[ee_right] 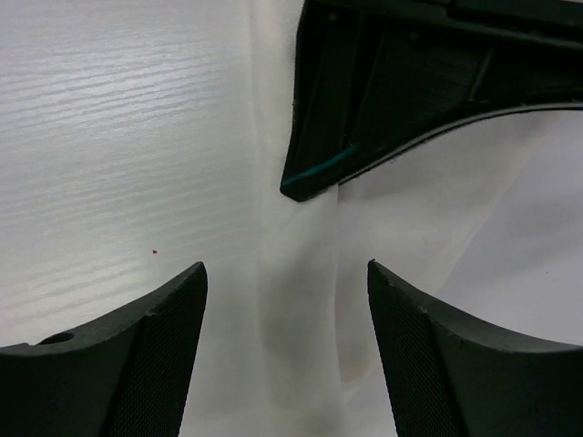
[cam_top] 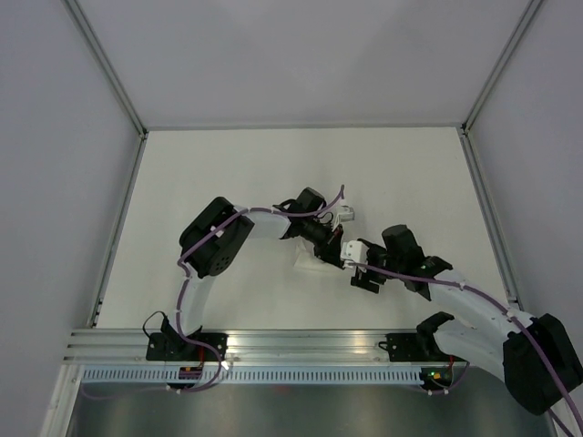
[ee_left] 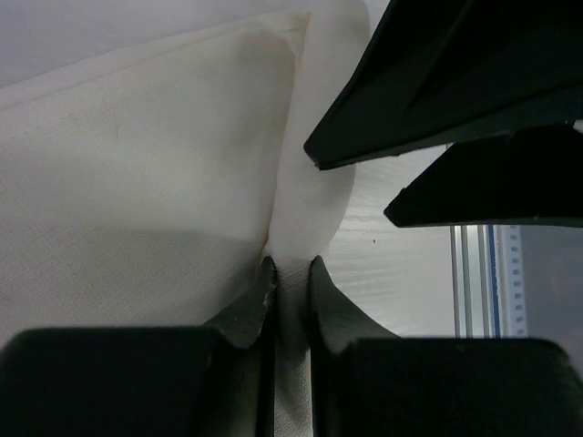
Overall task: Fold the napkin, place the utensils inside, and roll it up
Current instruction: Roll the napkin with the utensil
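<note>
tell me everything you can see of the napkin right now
The napkin is a plain white, finely woven soft cloth lying on the pale wood-grain table around mid-table, mostly hidden in the top view. It looks folded over, with a layered edge showing along one side. A raised ridge of it is pinched between the shut left jaws. The open right jaws straddle a fold of it without clearly touching it.

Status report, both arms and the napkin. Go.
Left gripper jaws shut, pinching napkin edge. Right gripper jaws open over it. Grippers crowded close together.
</note>
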You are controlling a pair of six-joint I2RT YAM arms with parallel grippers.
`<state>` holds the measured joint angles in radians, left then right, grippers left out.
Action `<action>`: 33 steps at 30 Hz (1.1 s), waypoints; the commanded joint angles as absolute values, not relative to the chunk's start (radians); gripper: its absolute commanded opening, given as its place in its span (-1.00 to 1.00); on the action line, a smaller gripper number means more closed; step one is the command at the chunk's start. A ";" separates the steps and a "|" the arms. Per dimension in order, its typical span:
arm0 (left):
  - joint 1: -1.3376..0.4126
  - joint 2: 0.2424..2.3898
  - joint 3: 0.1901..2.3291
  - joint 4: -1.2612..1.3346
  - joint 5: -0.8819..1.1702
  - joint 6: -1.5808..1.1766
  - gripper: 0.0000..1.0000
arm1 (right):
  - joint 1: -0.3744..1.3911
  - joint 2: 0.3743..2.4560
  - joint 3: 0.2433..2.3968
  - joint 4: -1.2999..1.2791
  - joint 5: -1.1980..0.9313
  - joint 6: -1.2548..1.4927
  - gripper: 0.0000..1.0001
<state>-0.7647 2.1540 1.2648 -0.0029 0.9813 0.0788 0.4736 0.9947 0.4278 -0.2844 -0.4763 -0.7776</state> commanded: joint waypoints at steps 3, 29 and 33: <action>-0.767 2.281 1.215 -0.248 0.868 0.080 -0.95 | 0.595 1.022 0.356 -0.089 -0.289 -0.776 0.52; -0.756 2.037 1.281 -0.201 0.710 0.034 -0.36 | 0.690 1.172 0.400 -0.195 -0.221 -0.788 -0.61; -0.743 1.979 1.261 -0.170 0.644 0.022 -0.32 | 0.690 1.192 0.425 -0.241 -0.245 -0.779 -0.63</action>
<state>-0.7734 2.0682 1.2781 -0.1818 0.7948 0.0364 0.6922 1.1713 0.4042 -0.0994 -0.2337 -0.7860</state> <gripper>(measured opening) 0.335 0.344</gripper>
